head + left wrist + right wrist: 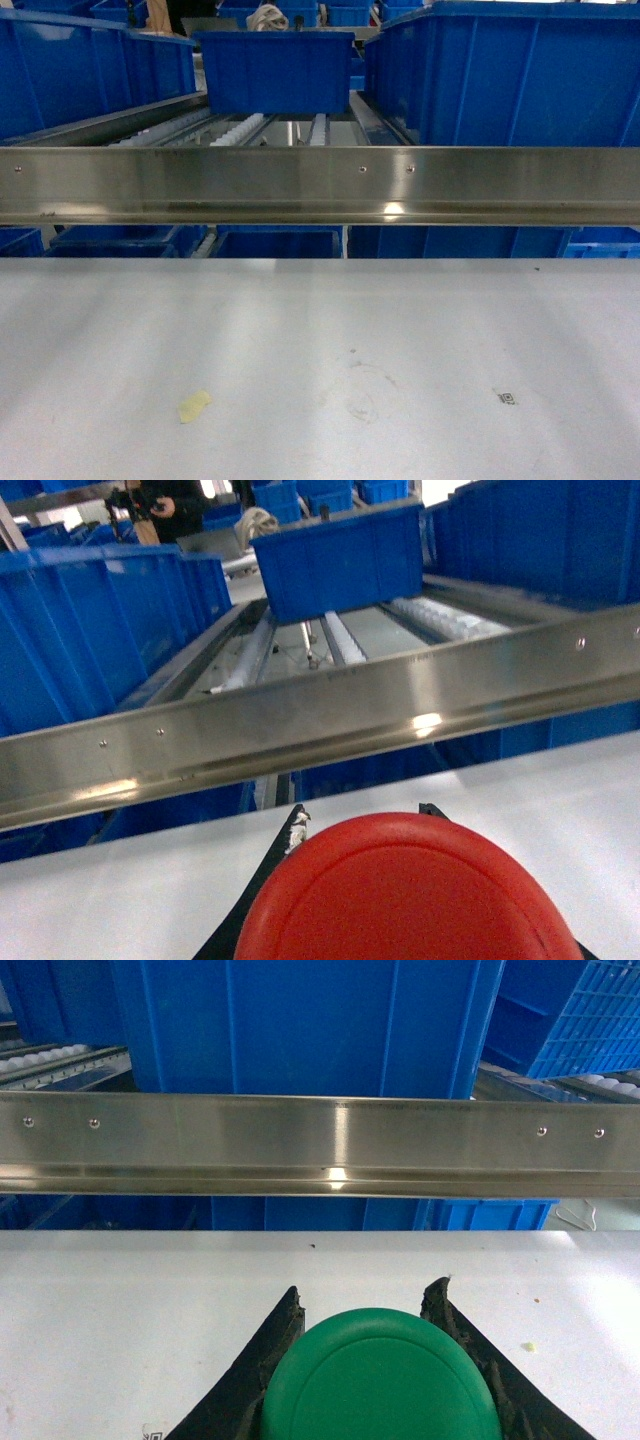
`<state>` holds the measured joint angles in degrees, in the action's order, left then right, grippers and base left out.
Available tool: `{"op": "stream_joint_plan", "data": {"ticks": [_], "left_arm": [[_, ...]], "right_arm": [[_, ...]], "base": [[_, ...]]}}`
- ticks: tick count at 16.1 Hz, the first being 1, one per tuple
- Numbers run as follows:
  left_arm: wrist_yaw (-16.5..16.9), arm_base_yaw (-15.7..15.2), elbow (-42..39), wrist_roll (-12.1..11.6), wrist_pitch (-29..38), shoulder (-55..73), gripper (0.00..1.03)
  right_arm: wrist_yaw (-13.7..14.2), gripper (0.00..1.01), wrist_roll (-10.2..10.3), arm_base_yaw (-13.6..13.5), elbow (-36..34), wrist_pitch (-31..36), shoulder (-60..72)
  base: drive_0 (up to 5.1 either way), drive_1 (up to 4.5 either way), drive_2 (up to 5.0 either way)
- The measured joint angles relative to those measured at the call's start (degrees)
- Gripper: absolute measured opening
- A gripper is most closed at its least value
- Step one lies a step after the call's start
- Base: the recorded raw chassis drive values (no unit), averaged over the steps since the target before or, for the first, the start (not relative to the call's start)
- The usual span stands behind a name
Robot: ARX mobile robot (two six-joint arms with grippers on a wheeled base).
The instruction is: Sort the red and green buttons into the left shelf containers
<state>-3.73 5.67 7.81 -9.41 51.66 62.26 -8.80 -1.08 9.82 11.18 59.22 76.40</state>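
Currently, each arm is carrying one button. The left gripper [400, 900] is closing its black fingers [285, 845] around the wide red mushroom-cap push button [410, 895], and the right gripper [375, 1360] is clamping the round green-capped push button [380, 1385] likewise. Both are hovering above the grey table [320, 350], short of the steel shelf rail [320, 185]. The large bright blue open-topped plastic bins on the left shelf [90, 70] are lying ahead and to the left, so the left arm is judged nearer. Count: one red button, one green button, two grippers. In the head view neither gripper is appearing.
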Motion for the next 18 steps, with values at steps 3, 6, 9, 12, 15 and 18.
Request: {"op": "stream_joint_plan", "data": {"ticks": [3, 6, 9, 12, 15, 18], "left_arm": [[-0.8, 0.2, 0.9, 1.5, -9.8, -14.7, 0.25], [-0.8, 0.2, 1.1, 1.6, -10.4, -14.1, 0.25], [-0.8, 0.5, 1.1, 1.6, -10.2, -14.3, 0.25], [-0.8, 0.5, 1.1, 1.7, -10.2, -14.3, 0.25], [-0.9, 0.5, 1.1, 1.7, -10.1, -14.3, 0.25], [-0.9, 0.3, 1.1, 1.7, -10.0, -14.4, 0.25]], "right_arm": [[0.0, 0.31, 0.0, 0.0, 0.0, 0.0, 0.0], [0.0, 0.31, 0.0, 0.0, 0.0, 0.0, 0.0], [0.3, 0.31, 0.0, 0.3, 0.0, 0.0, 0.0], [0.3, 0.31, 0.0, 0.3, 0.0, 0.0, 0.1], [0.2, 0.31, 0.0, 0.3, -0.1, -0.1, 0.1], [0.0, 0.31, 0.0, 0.0, -0.1, -0.1, 0.0]], "base": [[0.0, 0.0, 0.0], [0.0, 0.0, 0.0], [0.0, 0.0, 0.0], [0.0, 0.0, 0.0], [0.0, 0.0, 0.0], [-3.3, 0.61, 2.3]]}}
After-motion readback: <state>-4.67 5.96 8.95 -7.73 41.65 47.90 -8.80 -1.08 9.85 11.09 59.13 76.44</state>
